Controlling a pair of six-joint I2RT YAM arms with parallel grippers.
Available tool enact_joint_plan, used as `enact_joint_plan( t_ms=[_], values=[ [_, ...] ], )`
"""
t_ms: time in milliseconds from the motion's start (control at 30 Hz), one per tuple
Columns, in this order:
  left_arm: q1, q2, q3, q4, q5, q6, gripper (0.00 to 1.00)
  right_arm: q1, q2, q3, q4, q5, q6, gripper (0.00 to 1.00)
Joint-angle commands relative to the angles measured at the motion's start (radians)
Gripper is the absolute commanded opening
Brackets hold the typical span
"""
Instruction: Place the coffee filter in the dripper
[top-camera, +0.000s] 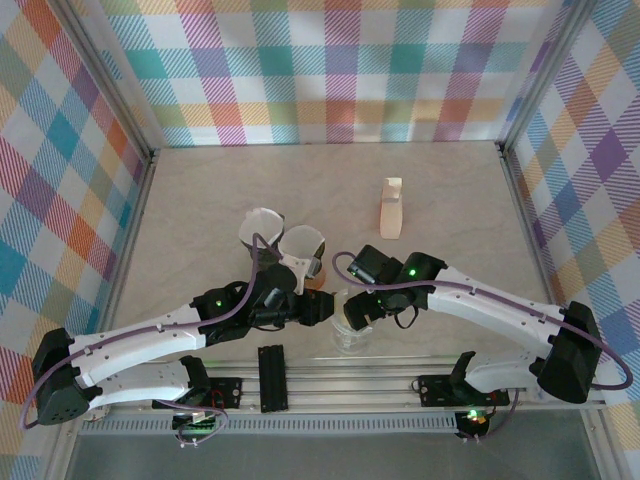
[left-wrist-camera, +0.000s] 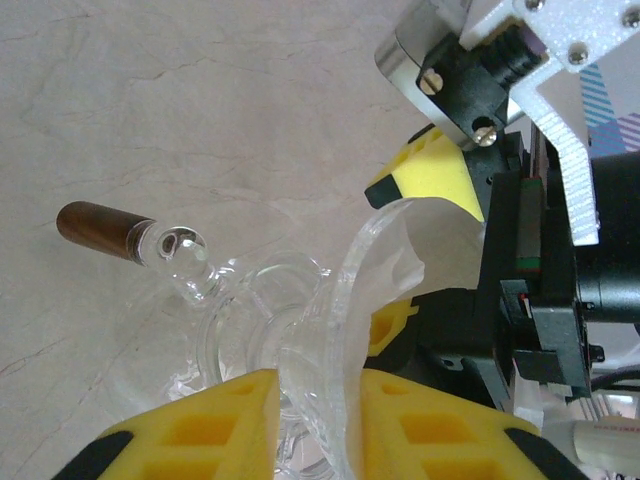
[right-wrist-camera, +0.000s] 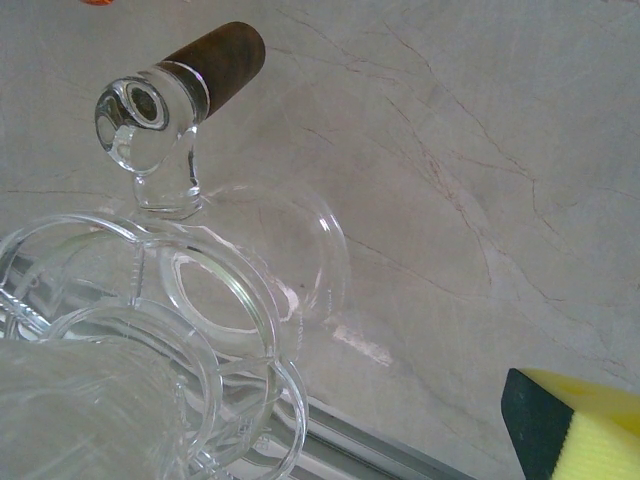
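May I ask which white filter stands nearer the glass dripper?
The right-hand filter, just behind the dripper; the other filter stands farther left and back.

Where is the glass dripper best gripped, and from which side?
Probably the glass dripper is best pinched at its thin open rim, coming from above with one finger inside the cone and one outside: the wall is narrow enough to pinch. The brown-tipped handle juts sideways, low over the table, leaving less room.

Clear glass dripper (left-wrist-camera: 341, 300), brown-tipped handle, white paper coffee filter (left-wrist-camera: 402, 268) just inside its rim
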Motion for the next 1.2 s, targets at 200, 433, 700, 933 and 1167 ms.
enact_joint_plan(
  t_ms=[200,433,700,933,1167],
  values=[
    [-0.010,0.008,-0.005,0.019,0.010,0.014,0.20,-0.004,-0.048,0.012,-0.001,0.021,0.023,0.95],
    [-0.010,0.008,-0.006,0.020,0.005,0.012,0.24,-0.004,-0.052,-0.013,0.011,0.012,0.031,0.95],
    [-0.012,0.010,-0.008,0.019,0.002,0.008,0.24,-0.004,-0.032,-0.058,0.041,0.009,0.040,0.95],
    [-0.012,0.011,-0.008,0.021,-0.001,0.007,0.24,-0.003,-0.064,-0.012,0.019,0.025,0.028,0.96],
    [-0.012,0.013,-0.007,0.022,-0.003,0.007,0.24,-0.003,-0.158,0.026,0.010,0.051,0.015,0.97]
  ],
)
